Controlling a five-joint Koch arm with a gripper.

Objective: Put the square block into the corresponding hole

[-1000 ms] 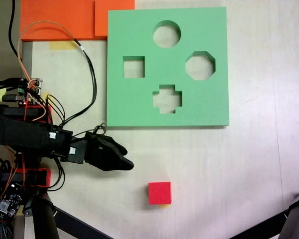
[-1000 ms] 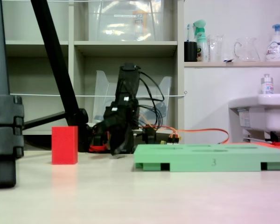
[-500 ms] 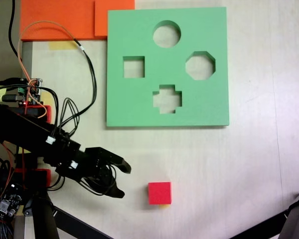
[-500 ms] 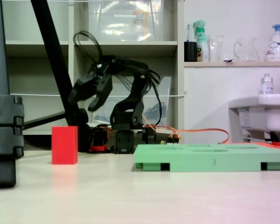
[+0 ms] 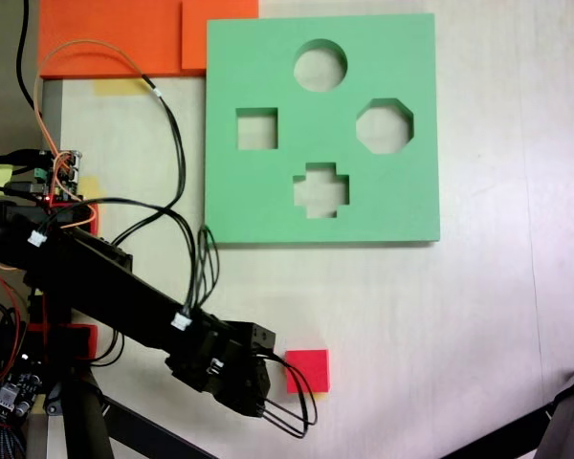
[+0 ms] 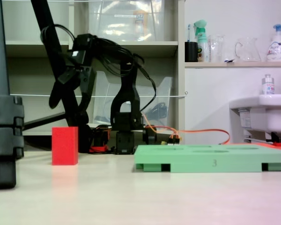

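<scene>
The pincer (image 6: 68, 101), jaws parted and empty, had swung up beside the red cube (image 6: 64, 145), ready to descend.

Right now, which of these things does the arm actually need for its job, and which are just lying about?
Needed:
red block
square hole in the green board
gripper, hanging open beside the block

Just lying about:
orange sheets
round hole, octagonal hole, cross hole
tripod legs
bottles on the shelf
sink
</scene>
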